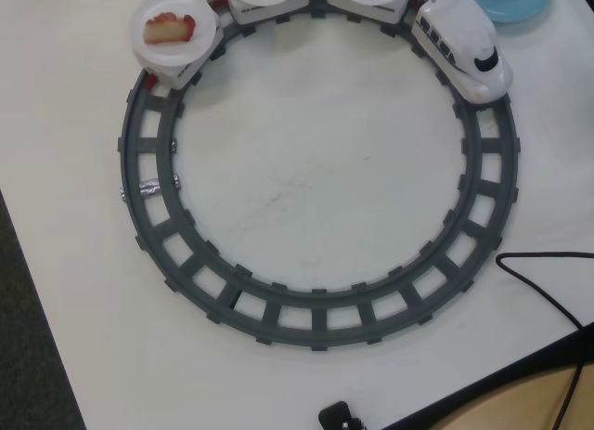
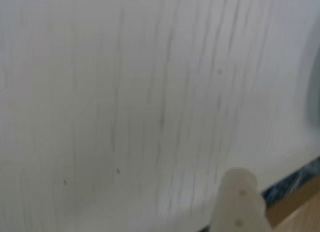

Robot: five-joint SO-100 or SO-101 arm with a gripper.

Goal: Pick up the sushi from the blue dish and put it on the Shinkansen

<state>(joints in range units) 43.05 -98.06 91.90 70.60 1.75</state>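
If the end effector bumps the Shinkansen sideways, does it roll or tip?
The Shinkansen sits on the grey track, so it probably rolls along the rails rather than sliding sideways. It looks like hollow plastic, likely light. A hard sideways bump might derail it, dragging the plate cars.

Only one gripper finger is visible, in the wrist view at the bottom edge: pale, off-white plastic, rounded tip, with two small round marks, apparently screws or holes, along its face. Image blurred; nothing finer discernible.
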